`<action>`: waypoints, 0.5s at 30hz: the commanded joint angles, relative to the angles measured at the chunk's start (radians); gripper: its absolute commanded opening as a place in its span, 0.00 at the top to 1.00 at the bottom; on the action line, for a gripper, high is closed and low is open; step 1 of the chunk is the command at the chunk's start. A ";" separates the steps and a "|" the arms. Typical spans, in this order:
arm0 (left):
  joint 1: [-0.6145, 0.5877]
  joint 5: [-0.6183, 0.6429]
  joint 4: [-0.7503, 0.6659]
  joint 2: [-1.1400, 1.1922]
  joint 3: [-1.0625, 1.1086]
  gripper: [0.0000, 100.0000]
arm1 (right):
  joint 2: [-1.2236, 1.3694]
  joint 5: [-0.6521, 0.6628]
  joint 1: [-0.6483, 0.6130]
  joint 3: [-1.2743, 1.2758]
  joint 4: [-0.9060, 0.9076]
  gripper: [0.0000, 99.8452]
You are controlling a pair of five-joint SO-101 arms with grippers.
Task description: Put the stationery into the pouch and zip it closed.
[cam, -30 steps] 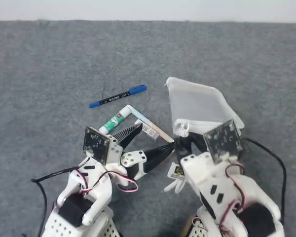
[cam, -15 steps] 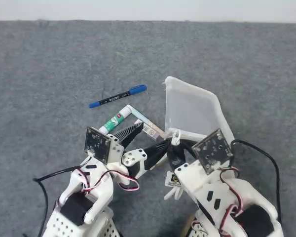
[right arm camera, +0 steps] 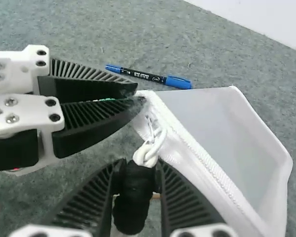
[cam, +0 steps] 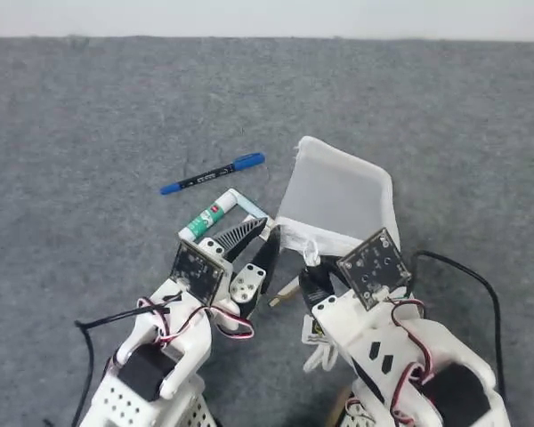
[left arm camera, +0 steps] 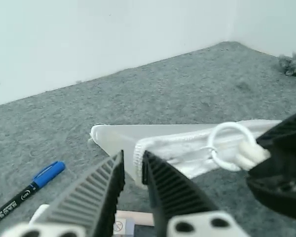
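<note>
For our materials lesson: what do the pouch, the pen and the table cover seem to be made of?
Pouch: likely soft translucent plastic, matte; it bends, light shows through. Pen: probably hard smooth plastic, slightly glossy. Table cover: seemingly grey felt or carpet, fuzzy, dull.

— How much of the flat strip (cam: 285, 290) can you make out?
— Just its ends. The middle lies under the left gripper (cam: 269, 226) and the pouch (cam: 338, 191).
— And the pen (left arm camera: 24, 195)?
— The left wrist view's edge cuts it off, and its print is too small to read.
— Anything inside the pouch?
— I can't tell through its cloudy wall. Only the right end of its near edge is behind the square board (cam: 375, 266) on the right arm.
</note>
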 commanded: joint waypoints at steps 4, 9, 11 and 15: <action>-0.006 -0.015 0.095 -0.012 -0.073 0.96 | -0.025 0.018 0.068 -0.011 -0.005 0.99; -0.008 -0.015 0.153 -0.012 -0.108 0.96 | -0.025 0.018 0.125 -0.011 -0.008 0.99; -0.031 -0.015 0.175 -0.012 -0.124 0.96 | -0.022 0.018 0.137 -0.011 -0.012 0.99; -0.120 -0.012 0.195 -0.012 -0.153 0.96 | -0.016 0.017 0.180 0.023 -0.064 0.99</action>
